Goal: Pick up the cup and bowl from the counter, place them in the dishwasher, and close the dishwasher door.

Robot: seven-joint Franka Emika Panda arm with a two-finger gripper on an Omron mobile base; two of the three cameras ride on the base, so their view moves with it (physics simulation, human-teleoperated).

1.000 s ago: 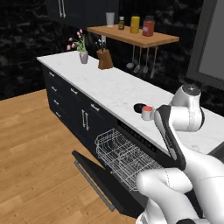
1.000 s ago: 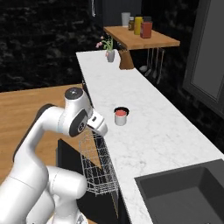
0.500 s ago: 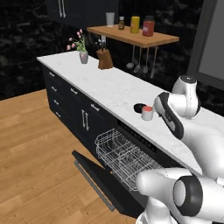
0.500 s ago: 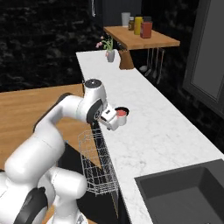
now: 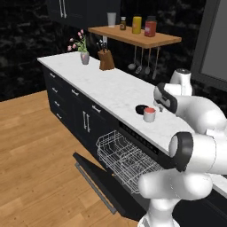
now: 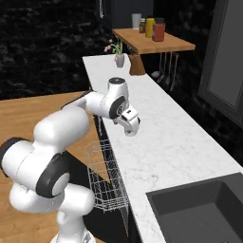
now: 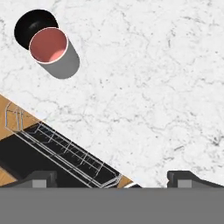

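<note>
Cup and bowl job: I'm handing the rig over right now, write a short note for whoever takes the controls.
Gripper: open, holding nothing, above the counter.
Cup and bowl: both on the counter, side by side, too close in these views to tell whether they touch. In the left base view the cup stands just right of the bowl.
Dishwasher door: folded down, open; the wire rack is pulled out with nothing in it.
Done: nothing loaded yet.
Left: pick up the cup and the bowl, put them in the rack, close the door.
</note>
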